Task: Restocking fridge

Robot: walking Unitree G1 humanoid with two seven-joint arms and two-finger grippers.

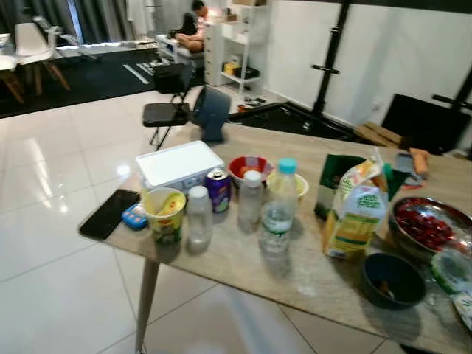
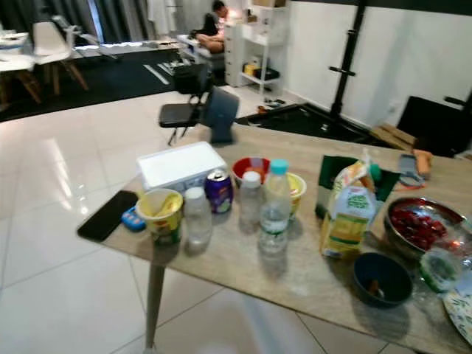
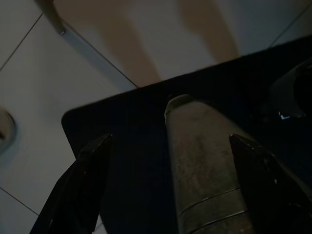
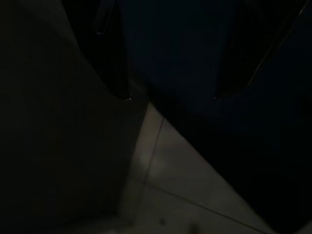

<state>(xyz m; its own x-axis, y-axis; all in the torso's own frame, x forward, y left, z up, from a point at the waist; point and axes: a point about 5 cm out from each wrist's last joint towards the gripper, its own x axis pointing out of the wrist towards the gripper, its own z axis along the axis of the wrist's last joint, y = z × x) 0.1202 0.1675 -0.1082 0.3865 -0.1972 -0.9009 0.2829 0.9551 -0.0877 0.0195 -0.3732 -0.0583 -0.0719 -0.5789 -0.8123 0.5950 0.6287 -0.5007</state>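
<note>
Groceries Wait on Table

Ahead, the table (image 1: 310,284) carries a white box (image 1: 179,164), a carton (image 1: 355,217), a bowl of red fruit (image 1: 426,225), a capped bottle (image 1: 279,210) and a can (image 1: 217,189). Down by the tiled floor, the left gripper (image 3: 170,146) has jaws apart; the right gripper (image 4: 170,97), in shade, likewise looks parted.

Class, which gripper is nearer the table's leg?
Left, probably: the left gripper hangs low with the table leg just ahead; the right gripper hangs in shade over floor tiles.
</note>
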